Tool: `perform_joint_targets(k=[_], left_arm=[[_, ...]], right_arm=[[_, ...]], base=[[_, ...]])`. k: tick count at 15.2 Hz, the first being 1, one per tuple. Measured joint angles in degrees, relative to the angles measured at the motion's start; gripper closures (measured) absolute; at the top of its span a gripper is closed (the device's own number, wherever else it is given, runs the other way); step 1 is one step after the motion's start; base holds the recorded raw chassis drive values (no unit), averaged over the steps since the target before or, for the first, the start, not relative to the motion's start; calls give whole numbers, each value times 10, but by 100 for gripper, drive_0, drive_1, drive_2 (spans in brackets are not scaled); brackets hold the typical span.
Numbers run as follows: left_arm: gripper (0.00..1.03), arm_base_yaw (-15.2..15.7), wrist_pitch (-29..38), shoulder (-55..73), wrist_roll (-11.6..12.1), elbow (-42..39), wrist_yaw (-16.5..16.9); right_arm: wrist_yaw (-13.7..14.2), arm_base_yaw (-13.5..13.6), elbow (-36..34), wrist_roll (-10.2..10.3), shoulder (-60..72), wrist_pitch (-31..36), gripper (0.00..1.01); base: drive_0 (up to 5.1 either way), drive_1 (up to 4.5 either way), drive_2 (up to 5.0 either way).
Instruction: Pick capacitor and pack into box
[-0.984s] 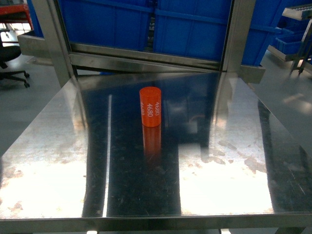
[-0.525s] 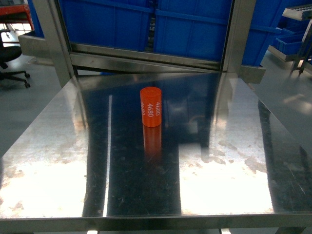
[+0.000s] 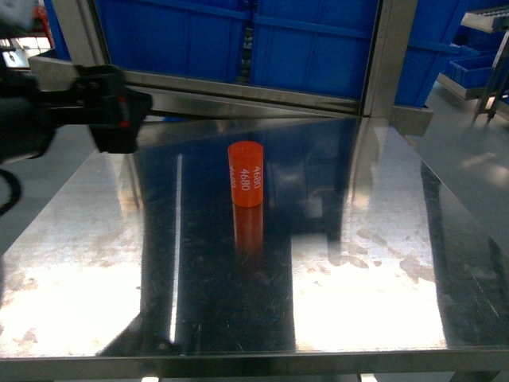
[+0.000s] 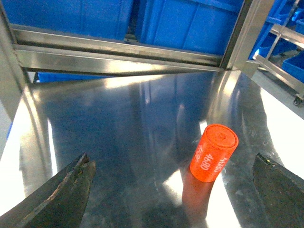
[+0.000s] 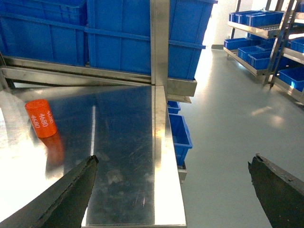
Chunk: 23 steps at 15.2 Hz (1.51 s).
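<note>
The left gripper [image 4: 173,190] hangs spread wide above the steel table [image 3: 382,270], left of the upright orange capacitor [image 3: 246,173], not touching it. The right gripper [image 5: 173,190] is spread too, off the table's right edge. Blue bins [image 3: 318,48] behind are cut off, contents hidden

The orange capacitor [image 4: 213,153] stands on the shiny table [image 4: 118,123], nearer the right finger [image 4: 280,190] of the wide-open left gripper [image 4: 173,187].
</note>
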Motion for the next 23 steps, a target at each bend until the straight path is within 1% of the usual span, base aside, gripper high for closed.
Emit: perform_joint_targets(k=[1,2,4,8,9,11,13,15,16,17,18,20,22,23], left_arm=[[5,-15,-7,26,-3,30,-10],[5,-37,-16,54,-9,68,-21],[5,-64,-23,92,-13,117,-39],[5,-104,-43,175,-13,170,-59],[5,-113,-55,197,-13,194,-70],[5,-123,-76,245,-12,238,-86],[5,-127,-95,299,-13,283,-90],[5,-127,-108,350,-19,330,-110],[5,-127,-109,364,-23,345,-114],[5,-128,-123,377,-27,365,-119],[10,-128,-141,383,-30,379,-126],[33,-128,-161,386,-34,395,-126],[53,-129,-162,386,-35,394,-120],[58,-128,-151,378,-42,380,-116]], right_arm=[[0,0,0,0,0,0,3],[0,0,0,0,0,0,3],[0,0,0,0,0,0,3],[0,0,0,0,0,0,3],[0,0,0,0,0,0,3],[0,0,0,0,0,0,3],[0,0,0,0,0,0,3],[0,0,0,0,0,0,3],[0,0,0,0,0,0,3],[0,0,0,0,0,0,3],[0,0,0,0,0,0,3],[0,0,0,0,0,0,3],[0,0,0,0,0,0,3],[0,0,0,0,0,0,3]], base=[[0,0,0],[0,0,0],[0,0,0],[0,0,0],[0,0,0],[0,0,0],[0,0,0],[0,0,0],[0,0,0],[0,0,0],[0,0,0],[0,0,0],[0,0,0],[0,0,0]])
